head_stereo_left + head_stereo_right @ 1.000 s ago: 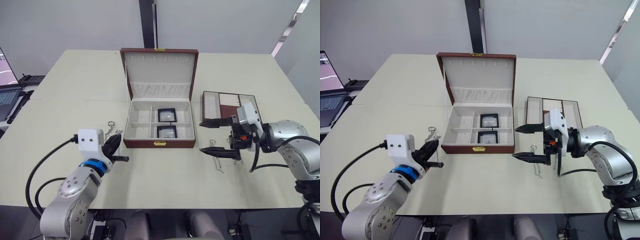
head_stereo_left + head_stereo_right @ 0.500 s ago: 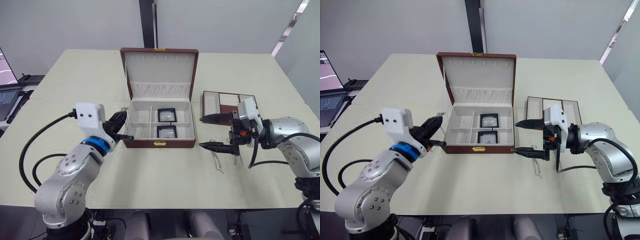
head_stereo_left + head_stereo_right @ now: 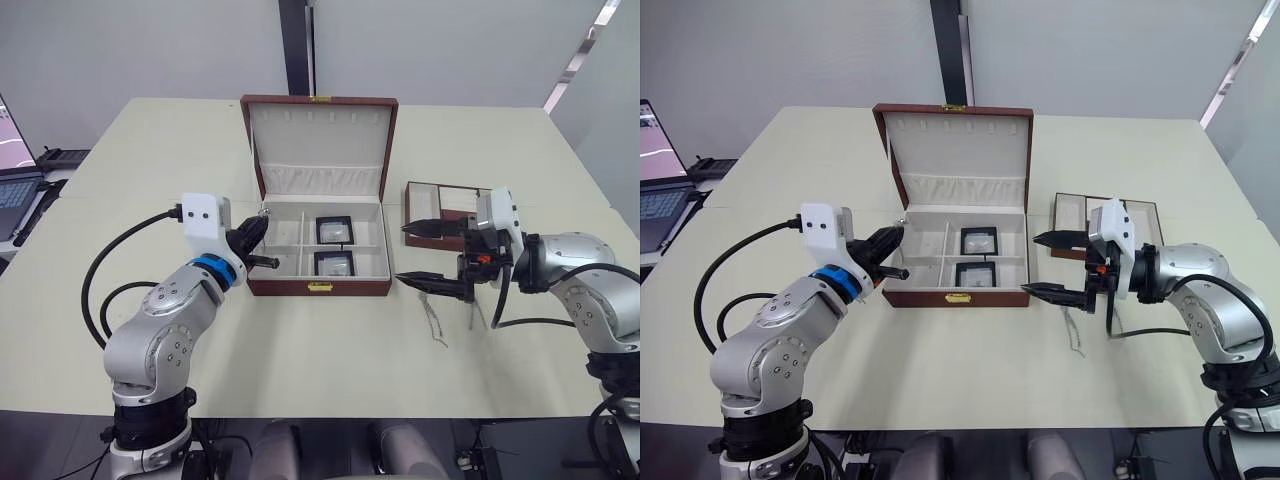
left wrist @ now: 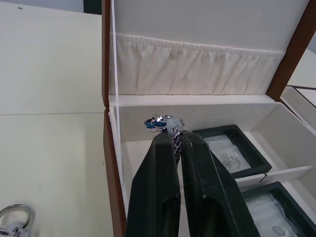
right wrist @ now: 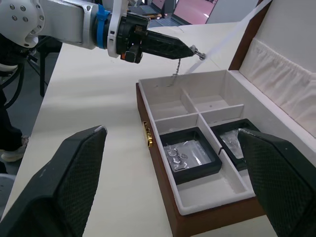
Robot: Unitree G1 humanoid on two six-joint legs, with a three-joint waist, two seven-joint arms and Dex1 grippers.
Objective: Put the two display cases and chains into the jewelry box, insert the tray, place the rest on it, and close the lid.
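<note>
The jewelry box stands open at mid-table with its lid upright. The two display cases lie in its right compartments. My left gripper is shut on a thin silver chain with a teal-marked ring. It holds the chain over the box's left rear compartment, and the chain dangles from the tips. Another ring lies on the table left of the box. My right gripper stands open just right of the box, empty. The tray sits behind it.
A silver chain lies on the table below my right gripper. A laptop sits at the table's far left edge. The box's left compartments hold nothing.
My left gripper has lifted from the table left of the box and swung right, carrying the chain over the box's left side. My right gripper has shifted slightly up and toward the box.
</note>
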